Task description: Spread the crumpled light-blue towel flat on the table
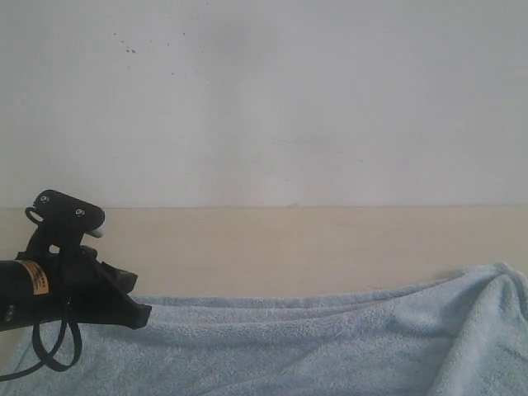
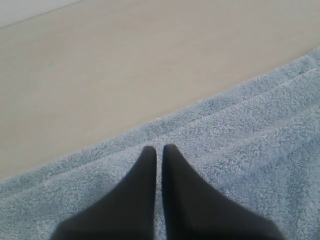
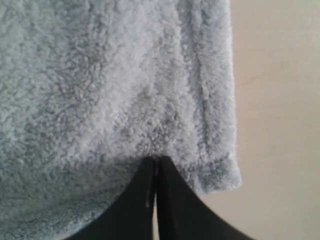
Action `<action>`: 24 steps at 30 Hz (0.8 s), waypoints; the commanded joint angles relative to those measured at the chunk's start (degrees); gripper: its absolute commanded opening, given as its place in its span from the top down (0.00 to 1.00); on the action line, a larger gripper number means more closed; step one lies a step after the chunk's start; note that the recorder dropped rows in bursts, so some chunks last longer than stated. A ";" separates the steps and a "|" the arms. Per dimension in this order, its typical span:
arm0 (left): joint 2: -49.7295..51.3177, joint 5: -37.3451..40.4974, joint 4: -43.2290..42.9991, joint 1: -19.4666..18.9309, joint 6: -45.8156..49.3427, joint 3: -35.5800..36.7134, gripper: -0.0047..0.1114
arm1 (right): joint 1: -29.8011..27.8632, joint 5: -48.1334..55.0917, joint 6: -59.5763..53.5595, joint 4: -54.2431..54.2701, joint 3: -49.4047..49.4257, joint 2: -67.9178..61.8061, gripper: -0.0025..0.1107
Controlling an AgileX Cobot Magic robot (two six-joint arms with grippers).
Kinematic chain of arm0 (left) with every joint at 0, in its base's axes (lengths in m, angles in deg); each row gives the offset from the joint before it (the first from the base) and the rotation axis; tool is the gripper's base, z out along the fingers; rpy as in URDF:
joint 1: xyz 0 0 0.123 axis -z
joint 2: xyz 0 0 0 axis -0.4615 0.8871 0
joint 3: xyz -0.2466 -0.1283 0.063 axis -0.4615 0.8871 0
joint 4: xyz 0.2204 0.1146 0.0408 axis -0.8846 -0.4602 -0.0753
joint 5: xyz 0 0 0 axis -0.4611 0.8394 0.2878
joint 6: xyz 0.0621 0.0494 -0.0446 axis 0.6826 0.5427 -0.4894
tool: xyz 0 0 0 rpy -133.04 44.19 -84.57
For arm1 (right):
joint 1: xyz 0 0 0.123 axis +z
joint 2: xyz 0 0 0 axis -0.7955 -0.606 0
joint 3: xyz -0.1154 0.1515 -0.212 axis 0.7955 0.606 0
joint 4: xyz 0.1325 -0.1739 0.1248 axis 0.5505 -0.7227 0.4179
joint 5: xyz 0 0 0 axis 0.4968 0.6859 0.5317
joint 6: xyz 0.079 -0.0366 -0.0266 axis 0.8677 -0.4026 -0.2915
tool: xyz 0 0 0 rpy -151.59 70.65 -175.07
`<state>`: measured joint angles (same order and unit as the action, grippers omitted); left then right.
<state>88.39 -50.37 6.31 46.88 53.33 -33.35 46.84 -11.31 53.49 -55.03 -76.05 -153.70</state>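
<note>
Along the near edge of the exterior view, from 7 to 4 o'clock, the towel (image 1: 313, 338) lies as a pale blue terry sheet with a fluffy pile, long shallow folds and a soft ridge rising at 4 o'clock. Its hemmed border (image 2: 210, 107) runs as a stitched band against the bare tabletop. At 8 o'clock the black left arm (image 1: 49, 289), with an orange label (image 1: 33, 278) and a looped cable (image 1: 54, 351), reaches low over the cloth. The left gripper (image 2: 159, 148) has its tapered fingers drawn almost together with only a thin slit between them, over the pile. The right gripper (image 3: 156, 159) is closed, pinching puckered pile beside a rounded corner (image 3: 225, 180). Beyond, the table (image 1: 289, 247) is smooth beige wood-look, and a white wall (image 1: 289, 99) stands at 12 o'clock.
</note>
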 commanded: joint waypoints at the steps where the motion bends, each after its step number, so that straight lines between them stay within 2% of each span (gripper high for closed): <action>1: -0.07 -0.24 -0.08 -0.18 -0.04 -0.20 0.93 | -0.43 -0.56 0.66 -1.24 1.50 0.05 0.97; 6: -0.07 -0.24 -0.08 -0.18 -0.04 -0.20 0.93 | -0.43 -2.81 2.40 -1.36 3.95 0.05 0.97; 10: -0.07 -0.24 -0.07 -0.18 0.34 -0.20 0.93 | -0.43 3.30 4.03 -4.18 3.95 0.05 0.97; 17: -0.07 0.25 -0.07 -0.18 0.35 -0.20 0.93 | -0.43 13.17 17.32 -17.41 5.10 0.05 0.97; 24: -0.07 0.02 -0.07 -0.18 1.40 -0.20 0.93 | -0.32 11.41 21.61 -18.93 5.31 0.32 0.97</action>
<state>88.39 -50.27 6.31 46.88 54.26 -33.35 46.84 1.31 72.73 -72.65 -70.27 -153.76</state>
